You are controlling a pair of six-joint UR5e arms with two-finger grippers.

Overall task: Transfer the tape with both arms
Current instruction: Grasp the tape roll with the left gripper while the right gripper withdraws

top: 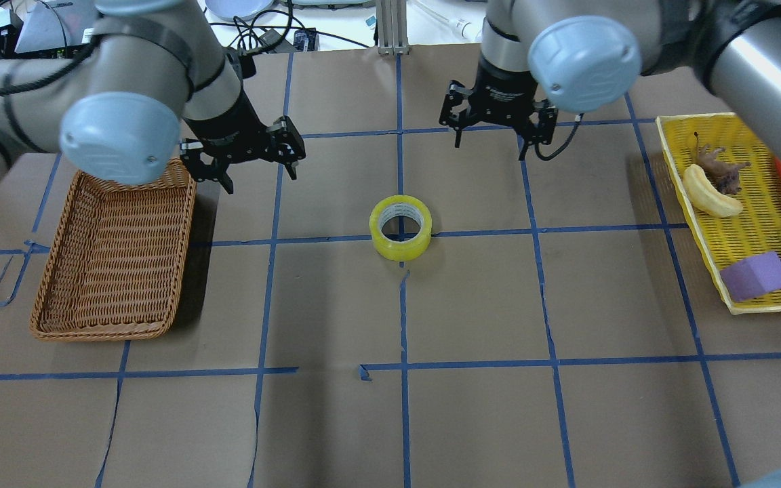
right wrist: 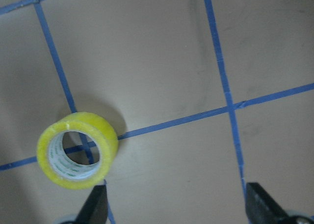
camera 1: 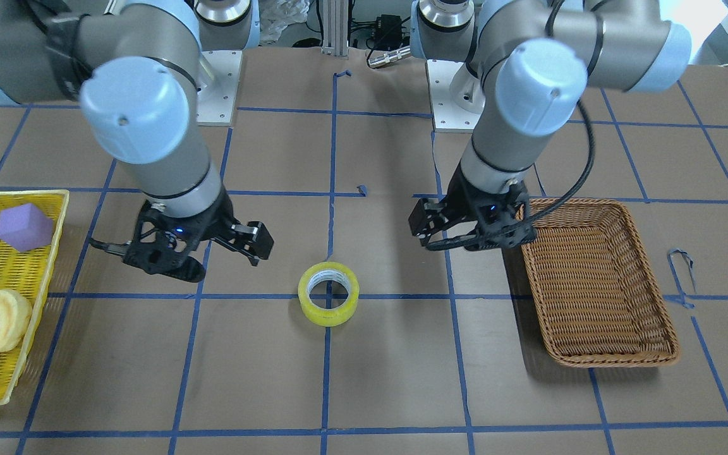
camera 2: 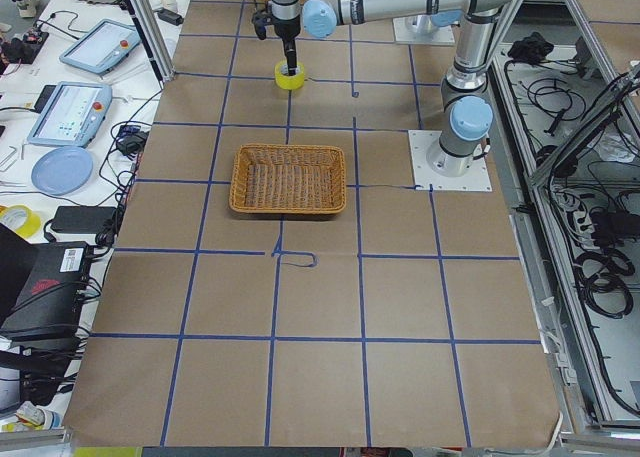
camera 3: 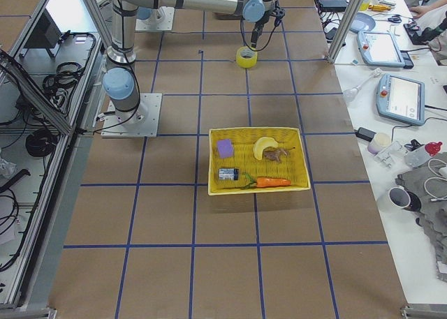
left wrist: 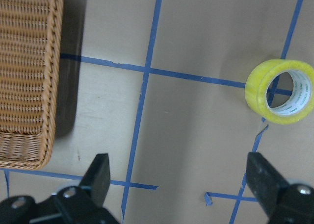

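Tape (top: 397, 248) lies flat, hole up, out front btw my open L gripper (top: 258, 168) & open R gripper (top: 490, 140), R looks a bit nearer.

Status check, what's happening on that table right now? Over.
Left hand, right hand: both open, hovering. Tape flat on table between them, untouched. Wicker basket beside left hand, not blocking.

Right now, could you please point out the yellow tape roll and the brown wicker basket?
yellow tape roll (top: 401, 252), overhead exterior view, outer side wall.
brown wicker basket (top: 99, 330), overhead exterior view, near rim.
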